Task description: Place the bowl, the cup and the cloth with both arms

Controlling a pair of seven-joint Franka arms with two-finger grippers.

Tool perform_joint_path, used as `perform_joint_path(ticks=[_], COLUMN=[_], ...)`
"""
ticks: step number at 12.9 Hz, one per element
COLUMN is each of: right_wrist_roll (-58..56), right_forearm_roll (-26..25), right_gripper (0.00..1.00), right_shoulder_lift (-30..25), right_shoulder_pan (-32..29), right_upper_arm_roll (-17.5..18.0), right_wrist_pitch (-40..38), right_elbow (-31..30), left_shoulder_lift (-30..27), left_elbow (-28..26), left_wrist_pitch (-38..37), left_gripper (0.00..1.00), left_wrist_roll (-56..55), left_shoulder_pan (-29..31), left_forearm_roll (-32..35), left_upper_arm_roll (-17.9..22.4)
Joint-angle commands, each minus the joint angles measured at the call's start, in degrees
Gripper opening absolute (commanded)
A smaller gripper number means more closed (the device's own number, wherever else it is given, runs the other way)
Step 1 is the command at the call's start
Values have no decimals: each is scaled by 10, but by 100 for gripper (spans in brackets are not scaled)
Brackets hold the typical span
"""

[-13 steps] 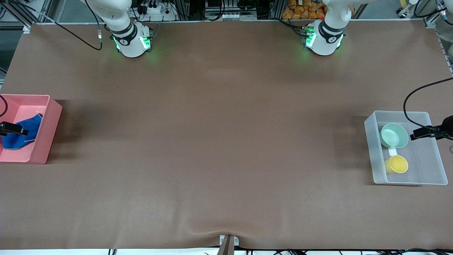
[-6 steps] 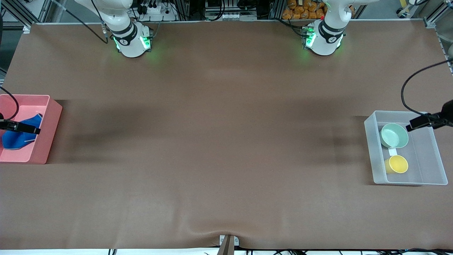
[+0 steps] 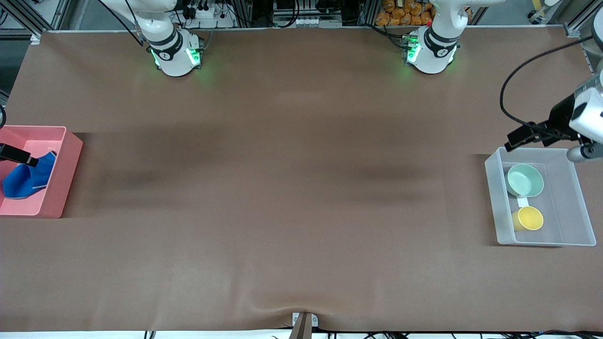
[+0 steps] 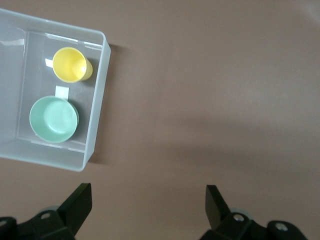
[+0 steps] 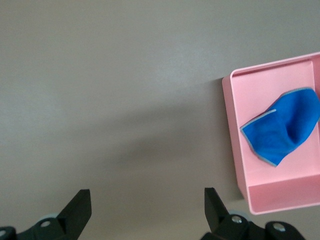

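At either end of the tabletop [image 3: 301, 188] the work looks done: the cloth [image 3: 26, 179] lies in the pink bin [image 3: 66, 179], the bowl [image 3: 525, 180] and cup [image 3: 530, 218] sit in the clear tub [image 3: 494, 202], and the left pincer [image 4: 147, 200] and right pincer [image 5: 146, 200] hang empty, jaws apart.

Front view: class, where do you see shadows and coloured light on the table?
Front view: soft dark bands cross the table mid-way; green glow spills around both arm bases. Left wrist view: the clear bin casts a thin shadow along its wall.
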Motion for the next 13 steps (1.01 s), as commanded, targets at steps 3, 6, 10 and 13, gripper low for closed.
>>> perform_joint_path(ticks=[3, 6, 10, 13], right_wrist_roll=[48, 71, 96, 92], right_forearm_roll=[-12, -12, -22, -22], right_gripper=[100, 100, 100, 100], right_shoulder_lift=[-77, -107, -134, -146], right_shoulder_pan=[32, 40, 19, -26], right_upper_arm_roll=[0, 18, 91, 151], right_wrist_pitch=[-67, -108, -148, -152], right_elbow=[-18, -16, -16, -20], left_shoulder_lift=[-4, 3, 1, 2], left_elbow=[18, 58, 56, 56], left_wrist_pitch=[-11, -16, -30, -33], left_gripper=[100, 100, 100, 100], left_wrist_roll=[24, 51, 101, 94], left_shoulder_pan=[4, 5, -7, -8], left_forearm_roll=[6, 10, 7, 6], left_upper_arm_roll=[10, 17, -1, -8])
